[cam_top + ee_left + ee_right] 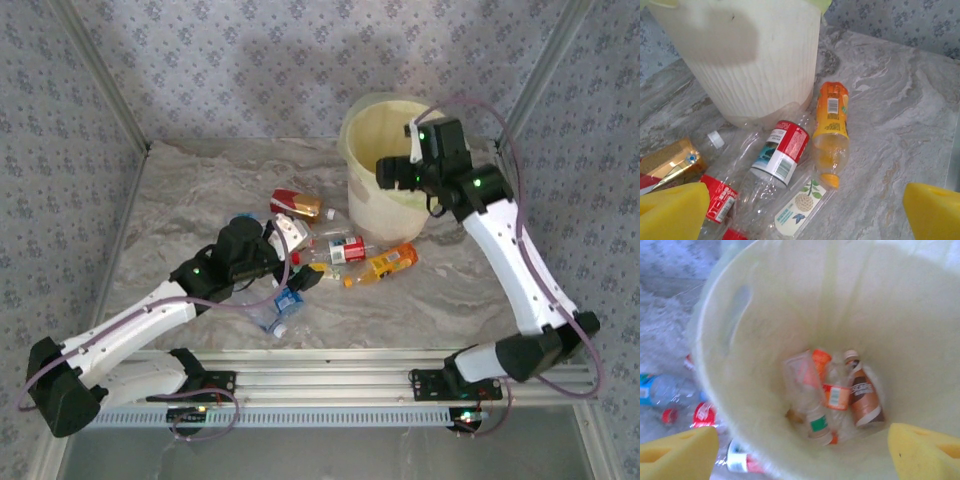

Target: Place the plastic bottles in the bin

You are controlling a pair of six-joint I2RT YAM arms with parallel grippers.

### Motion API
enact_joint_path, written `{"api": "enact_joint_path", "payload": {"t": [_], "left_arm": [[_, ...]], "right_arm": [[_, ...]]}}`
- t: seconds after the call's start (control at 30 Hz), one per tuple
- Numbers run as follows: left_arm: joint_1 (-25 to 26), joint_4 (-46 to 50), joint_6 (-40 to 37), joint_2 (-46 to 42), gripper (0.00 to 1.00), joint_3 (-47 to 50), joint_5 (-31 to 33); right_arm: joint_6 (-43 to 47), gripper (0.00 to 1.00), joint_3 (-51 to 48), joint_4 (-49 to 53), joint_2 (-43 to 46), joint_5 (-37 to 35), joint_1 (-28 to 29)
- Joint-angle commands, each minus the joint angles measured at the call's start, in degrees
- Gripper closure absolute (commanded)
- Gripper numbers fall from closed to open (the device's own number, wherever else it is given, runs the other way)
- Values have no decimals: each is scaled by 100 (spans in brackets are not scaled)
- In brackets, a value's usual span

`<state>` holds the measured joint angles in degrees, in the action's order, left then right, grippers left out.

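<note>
Top view: 1 bin point(372, 205) at upper centre-right, cream wall with a yellow-green liner. Loose bottles point(345, 248) lie in a cluster at frame centre, just left of and below the bin. I count 6, some partly under the left arm, so the count is a minimum.

Right gripper point(396, 172) hangs over the bin's opening. In the right wrist view its two yellow pads point(675, 452) sit at the lower corners, wide apart with nothing between them, so the jaws are open and empty. At least 4 bottles lie on the bin's floor: brown-label bottle point(863, 396), orange-label bottle point(837, 395), green-label bottle point(818, 423) and a crumpled clear one point(801, 374).

Left gripper point(300, 275) is well above the cluster. In the left wrist view its pads point(670, 212) are spread to both lower corners, gripping nothing. Between and above them: 1 orange bottle point(830, 127), 1 red-label bottle point(785, 150), 1 clear bottle with a white flower label point(801, 206), 1 more red-label bottle point(720, 197) and 1 gold pack point(670, 160) at the left edge. The orange bottle and the first red-label bottle lie close to the bin wall point(750, 65) at upper left.
</note>
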<state>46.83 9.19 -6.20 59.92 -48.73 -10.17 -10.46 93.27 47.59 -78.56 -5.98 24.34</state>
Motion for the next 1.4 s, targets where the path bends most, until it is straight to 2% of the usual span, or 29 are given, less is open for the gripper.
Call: {"api": "enact_joint_path", "payload": {"t": [0.0,0.13,0.37,0.43,0.53,0.63,0.73,0.9,1.07,1.2,1.37], "left_arm": [[-29,397,38,8,0,-447,112],[-33,1151,405,125,0,-844,517],[-98,2195,1523,-246,0,-866,2120],[-192,2629,1751,-309,0,-904,2430],[-618,3633,2475,-238,0,-1120,2722],[-1079,4314,3170,-174,0,-1151,2723],[-1607,4563,3482,-163,0,-997,2457],[-2651,4544,3293,107,0,-832,1785],[-3444,4399,3065,590,0,-844,1185],[-3825,4300,3039,995,0,-760,1108],[-4012,3981,3080,1357,0,-499,1094]], "right_arm": [[165,11,-654,-355,528,409,254],[18,9,-1403,-607,1084,989,489],[-265,2,-2402,-1065,1673,2113,747],[-338,2,-2723,-1233,1747,2318,818],[-434,2,-2997,-1365,1840,2472,946],[-506,2,-3193,-1498,1879,2534,1087],[-586,2,-3338,-1553,1880,2656,1201],[-658,2,-3577,-1790,1880,2588,1393],[-762,2,-3641,-2008,1765,2520,1493],[-707,2,-3460,-1908,1561,2450,1545],[-703,2,-3351,-1888,1419,2400,1624]]}}
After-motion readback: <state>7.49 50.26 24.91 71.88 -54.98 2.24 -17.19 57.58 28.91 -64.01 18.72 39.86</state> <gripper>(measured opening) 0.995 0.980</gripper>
